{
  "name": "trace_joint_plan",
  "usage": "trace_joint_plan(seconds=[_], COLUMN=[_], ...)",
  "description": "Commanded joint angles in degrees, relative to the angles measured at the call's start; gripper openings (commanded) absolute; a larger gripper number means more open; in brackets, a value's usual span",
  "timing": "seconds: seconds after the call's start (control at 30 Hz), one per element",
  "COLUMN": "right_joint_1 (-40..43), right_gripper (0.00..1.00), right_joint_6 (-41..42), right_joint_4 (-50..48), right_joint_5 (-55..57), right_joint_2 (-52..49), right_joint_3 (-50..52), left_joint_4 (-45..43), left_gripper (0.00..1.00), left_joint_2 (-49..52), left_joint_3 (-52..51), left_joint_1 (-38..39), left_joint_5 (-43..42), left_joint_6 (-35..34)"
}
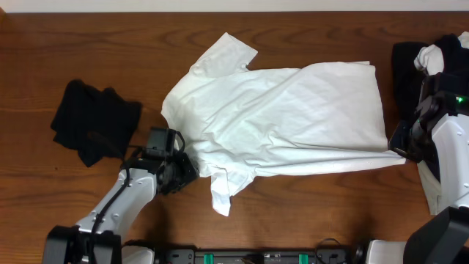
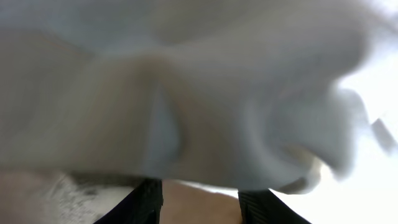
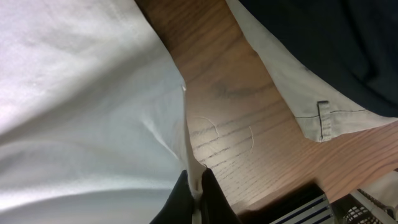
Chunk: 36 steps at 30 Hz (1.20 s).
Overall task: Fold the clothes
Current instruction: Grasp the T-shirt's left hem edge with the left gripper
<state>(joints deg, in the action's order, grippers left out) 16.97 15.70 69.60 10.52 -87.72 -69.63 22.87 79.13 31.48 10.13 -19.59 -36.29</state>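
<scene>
The shirt [image 1: 293, 110] lies spread across the middle of the table [image 1: 88, 44]. It is white, with its neck to the left and its hem to the right. One sleeve points toward the far edge and the other hangs toward the near edge. Long creases run across its body.

The right gripper [image 1: 401, 149] is at the near corner of the hem. In the right wrist view its fingers [image 3: 180, 199] are pressed together on a thin fold of that edge, which is drawn out to a point.

The left gripper [image 1: 179, 170] sits at the near shoulder, beside the collar. In its wrist view two dark fingers [image 2: 146, 200] stand apart at the bottom, and blurred white cloth fills the view ahead of them and hides their tips. Whether they pinch the cloth cannot be told.

A black garment [image 1: 95, 121] lies crumpled at the left, apart from the shirt. A pile [image 1: 429, 62] of black and white garments sits at the far right corner, just behind the right arm.
</scene>
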Motion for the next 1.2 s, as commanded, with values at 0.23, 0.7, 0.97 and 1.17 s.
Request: trace_joint_plan(seconds=[0.23,0.7,0.97,1.17], right_joint_1=[0.22,0.22,0.22,0.24], right_gripper=[0.01,0.01,0.01,0.01], right_joint_6=[0.09,0.09,0.09,0.09], right_joint_4=[0.09,0.17,-0.42,-0.39], right_joint_5=[1.22,1.25,1.22,1.22], right_joint_2=[0.28,0.28,0.28,0.28], right_joint_3=[0.0,0.0,0.0,0.02], left_joint_4=[-3.28,8.74,26.4,29.2], left_gripper=[0.2,0.06,0.06,0.06], left_joint_2=[6.93,-2.47,-19.78,-26.03], left_joint_3=[-0.9,3.58,14.99,18.18], left_joint_1=[1.86,0.07,-9.18,-12.92], left_joint_5=[0.81,0.79,0.57,0.59], left_joint_6=[-1.97,3.21,9.33,9.75])
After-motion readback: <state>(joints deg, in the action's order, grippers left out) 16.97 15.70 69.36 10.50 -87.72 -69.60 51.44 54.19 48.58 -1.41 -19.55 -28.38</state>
